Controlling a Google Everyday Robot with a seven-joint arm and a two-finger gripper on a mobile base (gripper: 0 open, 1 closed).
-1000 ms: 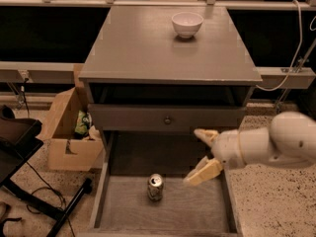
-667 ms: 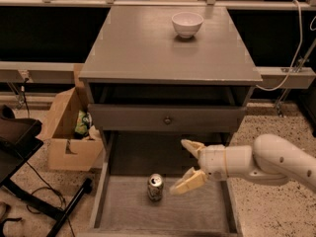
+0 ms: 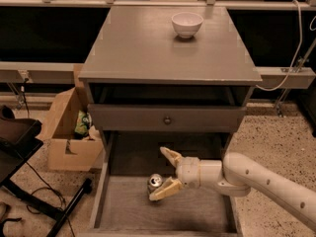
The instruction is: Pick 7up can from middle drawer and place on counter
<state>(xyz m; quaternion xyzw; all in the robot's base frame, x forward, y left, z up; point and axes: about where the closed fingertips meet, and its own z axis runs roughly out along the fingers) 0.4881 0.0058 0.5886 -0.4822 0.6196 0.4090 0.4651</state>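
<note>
The 7up can [image 3: 154, 181] stands upright on the wood-grain floor of the open middle drawer [image 3: 123, 211], left of centre. My gripper [image 3: 165, 174] reaches in from the right on a white arm and is open. One finger points up above the can, the other lies just right of and below it. The can sits at the mouth of the fingers, not gripped. The counter [image 3: 143, 48] is the cabinet's flat grey-brown top above.
A white bowl [image 3: 186, 23] stands at the back right of the counter. A closed drawer front with a round knob [image 3: 167, 119] is above the open drawer. A cardboard box [image 3: 69, 127] and a black stand [image 3: 29, 181] are on the floor at left.
My gripper has moved left across the drawer and down, from the right side to right beside the can. The can has not moved.
</note>
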